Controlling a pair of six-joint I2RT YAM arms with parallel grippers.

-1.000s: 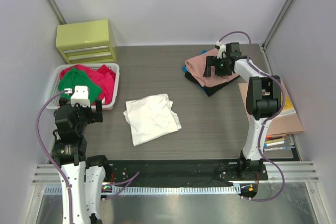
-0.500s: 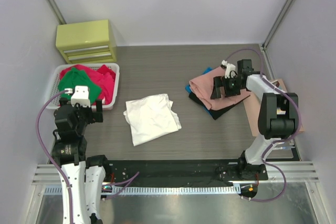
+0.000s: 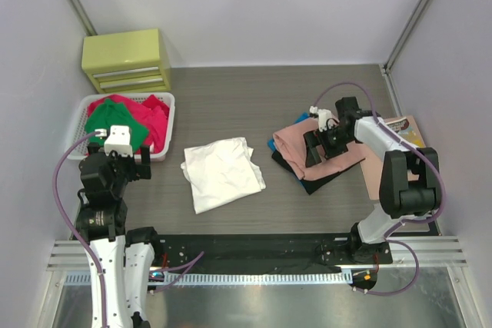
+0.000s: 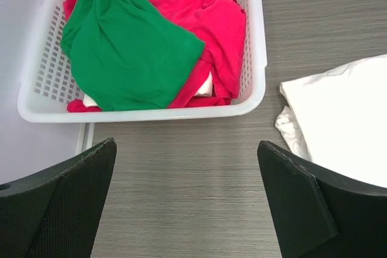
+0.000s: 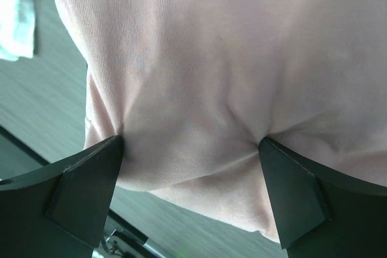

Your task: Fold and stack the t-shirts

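Overhead, the right gripper [image 3: 319, 144] hides much of the salmon-pink t-shirt [image 3: 286, 137], which lies on a black t-shirt [image 3: 317, 183]. Its wrist view shows wide jaws pressed into that pink cloth. The left gripper [image 4: 186, 144] hangs wide-open above the desk [image 4: 314, 22], with the white t-shirt [image 4: 344, 119] cut off.

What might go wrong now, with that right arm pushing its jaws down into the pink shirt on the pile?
1. The right jaws stand wide open, fingertips dug into the salmon-pink cloth t-shirt, which puckers at both tips. Any sideways move could drag and bunch it.
2. The black cloth t-shirt underneath already pokes out unevenly, so the pile may skew further.
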